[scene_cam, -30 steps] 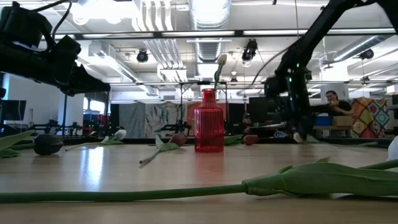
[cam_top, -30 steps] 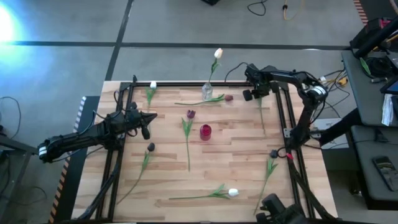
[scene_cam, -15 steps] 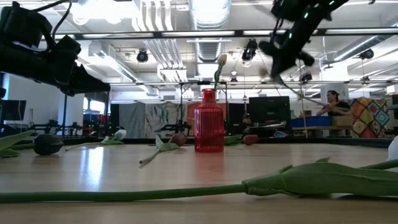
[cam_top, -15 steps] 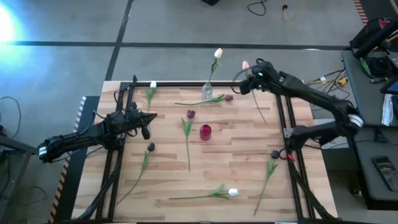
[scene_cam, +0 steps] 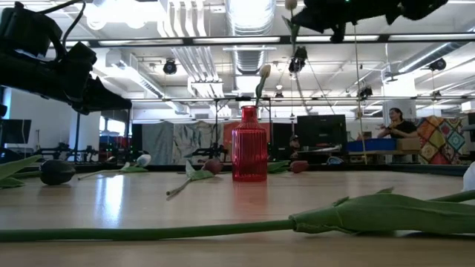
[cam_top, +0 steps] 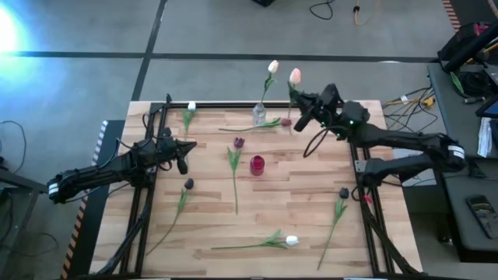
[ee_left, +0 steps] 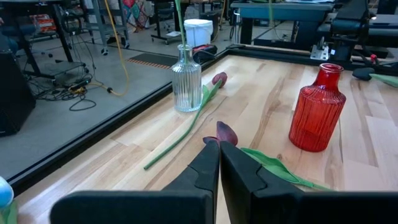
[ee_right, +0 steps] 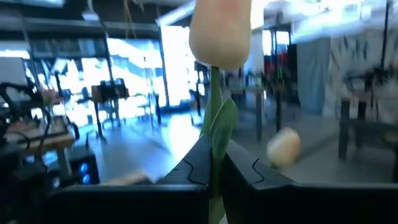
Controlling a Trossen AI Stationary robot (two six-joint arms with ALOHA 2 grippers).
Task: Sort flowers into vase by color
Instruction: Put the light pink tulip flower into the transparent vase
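My right gripper [cam_top: 297, 117] is raised over the table's far edge, just right of the clear vase [cam_top: 259, 117], and is shut on a peach tulip [cam_top: 295, 75]. A cream tulip [cam_top: 273, 67] stands in the clear vase. The red vase [cam_top: 257, 164] stands mid-table with nothing in it. Loose tulips lie flat on the wood: a purple one [cam_top: 239, 142], a maroon one [cam_top: 286, 122], white ones [cam_top: 191, 106] [cam_top: 292, 241] and dark ones [cam_top: 189, 183] [cam_top: 343, 192]. My left gripper [cam_top: 187, 148] waits shut above the table's left side, holding nothing. My right gripper pinches the peach tulip's green stem [ee_right: 214, 134] between its two fingers, a little below the head, where a leaf [ee_right: 222, 121] lies against it. The fingers come about level from the table's right and lie across the stem. The tulip stands upright, head [ee_right: 221, 31] above the fingers, lifted clear.
A black metal frame [cam_top: 354, 148] runs along the table's sides and far edge. In the left wrist view the purple tulip head [ee_left: 227, 132] lies just past the fingertips, with the red vase [ee_left: 317, 115] and the clear vase [ee_left: 186, 81] beyond.
My right gripper has risen from the table's far right part and swung toward the clear vase, tipping from pointing down to about level. The peach tulip came up off the wood with it and turned from lying to standing upright, head up.
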